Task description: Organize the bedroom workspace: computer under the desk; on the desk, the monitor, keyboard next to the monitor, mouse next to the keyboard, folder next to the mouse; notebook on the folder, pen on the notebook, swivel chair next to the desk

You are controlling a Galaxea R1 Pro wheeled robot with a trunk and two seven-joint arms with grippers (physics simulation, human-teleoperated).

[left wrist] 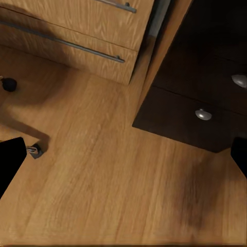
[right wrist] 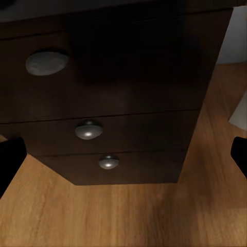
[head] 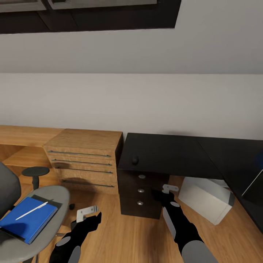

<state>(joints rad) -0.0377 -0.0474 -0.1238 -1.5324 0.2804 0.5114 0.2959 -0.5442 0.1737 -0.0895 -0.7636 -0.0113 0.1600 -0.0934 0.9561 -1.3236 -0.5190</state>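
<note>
The grey swivel chair stands at the lower left. On its seat lies the blue folder, and the white pen rests on top of it. A dark flat sheet pokes out from under the folder; whether it is the notebook I cannot tell. A small black mouse sits on the glossy black desk. Under the desk lies the pale computer, tilted. My left gripper and right gripper hang open and empty above the floor. The keyboard is out of view.
A light-wood drawer cabinet stands left of the desk's dark drawer unit, which the right gripper faces closely. A chair castor is near the left gripper. A thin pale slanted edge at the right border is too cut off to identify.
</note>
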